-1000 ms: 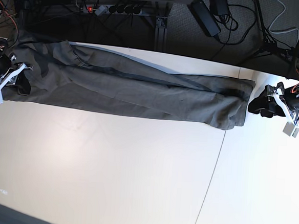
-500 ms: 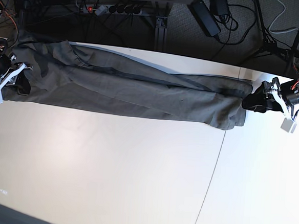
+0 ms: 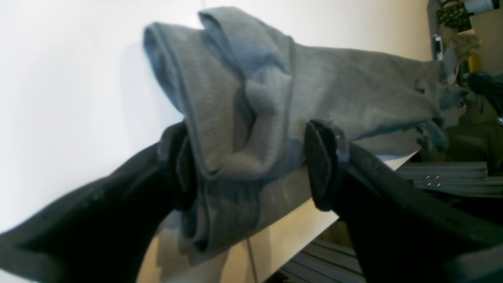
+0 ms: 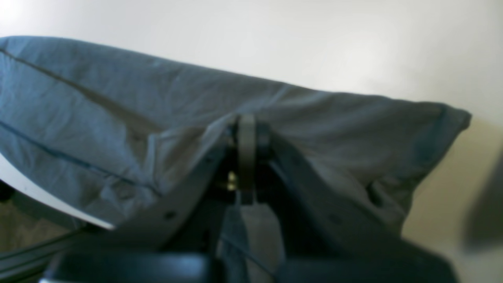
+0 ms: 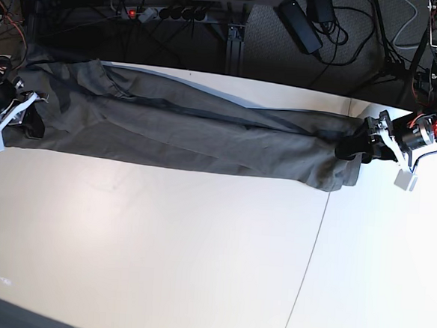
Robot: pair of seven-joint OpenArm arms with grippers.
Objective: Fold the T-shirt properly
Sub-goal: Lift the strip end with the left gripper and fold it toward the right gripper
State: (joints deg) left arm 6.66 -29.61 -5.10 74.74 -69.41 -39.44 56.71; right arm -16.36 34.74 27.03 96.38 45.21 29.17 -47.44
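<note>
The dark olive-grey T-shirt [image 5: 191, 128] lies stretched out as a long folded band along the back of the white table [image 5: 160, 250]. My left gripper [image 5: 354, 149] is at the band's right end in the base view. In the left wrist view, the left gripper [image 3: 251, 169] is open, its two black pads [image 3: 324, 165] on either side of the bunched shirt end [image 3: 243, 98]. My right gripper [image 5: 25, 118] is at the band's left end. In the right wrist view, the right gripper [image 4: 245, 157] is shut on a pinch of the shirt [image 4: 118, 106].
The shirt lies close to the table's back edge [image 5: 284, 90]. Behind the edge are a power strip [image 5: 165, 13], a black adapter [image 5: 299, 23] and cables on the dark floor. A thin seam [image 5: 317, 231] runs across the tabletop.
My left gripper has moved leftwards in the base view from beside the shirt's right end onto it, so its fingers now straddle the cloth. The right gripper has held still.
</note>
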